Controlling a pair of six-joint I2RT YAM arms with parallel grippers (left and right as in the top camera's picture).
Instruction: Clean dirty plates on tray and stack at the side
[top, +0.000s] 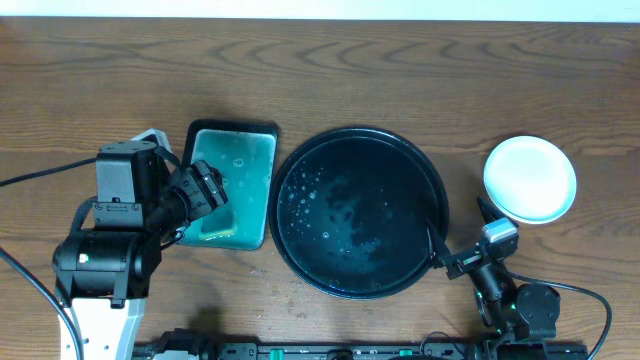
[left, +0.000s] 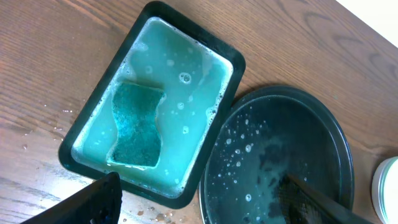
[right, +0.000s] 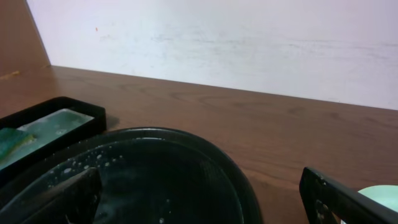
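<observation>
Jaws on left arm (top: 115, 225) and right arm (top: 505, 295) gape, empty; a plate sits near the wet tray (top: 380, 180).

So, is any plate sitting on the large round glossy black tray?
No, the large round glossy black tray holds only soapy droplets; the glossy white round plate sits beside it.

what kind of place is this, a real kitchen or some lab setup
Most likely a lab test bench staged for dishwashing, not a kitchen: a wooden table against a plain wall, a rectangular tray of teal soapy water holding a sponge, and a wet round black tray.
</observation>
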